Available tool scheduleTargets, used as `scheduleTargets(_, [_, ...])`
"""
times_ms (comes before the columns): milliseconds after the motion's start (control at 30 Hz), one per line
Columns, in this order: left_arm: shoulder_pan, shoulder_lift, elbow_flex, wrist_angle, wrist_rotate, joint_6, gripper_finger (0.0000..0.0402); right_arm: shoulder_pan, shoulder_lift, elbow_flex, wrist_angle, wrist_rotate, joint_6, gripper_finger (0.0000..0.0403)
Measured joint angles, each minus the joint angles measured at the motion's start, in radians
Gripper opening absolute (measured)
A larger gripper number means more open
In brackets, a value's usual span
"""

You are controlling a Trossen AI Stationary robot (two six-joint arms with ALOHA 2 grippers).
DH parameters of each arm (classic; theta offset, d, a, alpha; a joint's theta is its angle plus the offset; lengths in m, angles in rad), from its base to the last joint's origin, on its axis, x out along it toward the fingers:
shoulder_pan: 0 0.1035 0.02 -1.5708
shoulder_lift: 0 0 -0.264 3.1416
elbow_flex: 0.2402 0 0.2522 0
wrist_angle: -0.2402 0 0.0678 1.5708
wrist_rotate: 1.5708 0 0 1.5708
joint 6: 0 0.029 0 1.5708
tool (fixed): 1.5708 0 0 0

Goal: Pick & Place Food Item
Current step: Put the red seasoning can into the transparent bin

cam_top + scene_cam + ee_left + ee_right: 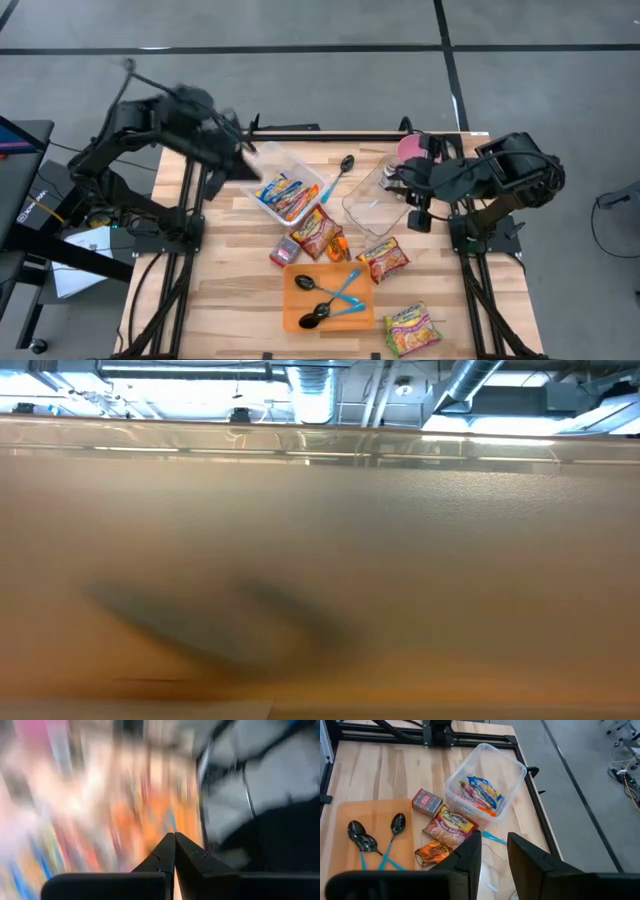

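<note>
Snack packets (283, 192) lie inside a clear tub (258, 163) on the bench (230, 290), more packets (318, 233) loose just beside it. Left gripper (174, 840) above the tub's far side, blurred, jaws pressed together, nothing held. Right gripper (494, 851) over a second clear container (375, 203), jaws a little apart; whether they grip anything, cannot tell. Orange tray (300, 312) holds black spoons (320, 300).
</note>
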Motion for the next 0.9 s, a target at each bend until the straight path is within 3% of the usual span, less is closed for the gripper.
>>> scheduleTargets(100, [-0.118, 0.01, -0.04, -0.241, -0.037, -0.194, 0.0, 0.0, -0.012, -0.001, 0.0, -0.002, 0.002, 0.0087])
scheduleTargets(167, [-0.231, -0.015, -0.137, -0.226, -0.076, -0.361, 0.0, 0.0, -0.022, 0.0, 0.0, -0.001, 0.005, 0.0087])
scheduleTargets(267, [-0.407, -0.096, -0.325, -0.017, -0.166, -0.598, 0.0, -0.001, -0.038, 0.0, 0.0, -0.001, 0.027, 0.0087])
scheduleTargets(500, [-0.747, -0.269, -0.809, 0.381, -0.651, -1.106, 0.0, 0.0, -0.081, 0.0, 0.001, 0.0, 0.06, 0.0087])
scheduleTargets(700, [-0.851, -0.279, -1.047, 0.572, -0.819, -1.261, 0.0, -0.003, -0.1, 0.0, 0.001, 0.0, 0.049, 0.0087])
scheduleTargets(900, [-0.846, -0.272, -1.098, 0.59, -0.867, -1.28, 0.0, -0.003, -0.102, 0.0, 0.001, 0.0, 0.049, 0.0087])
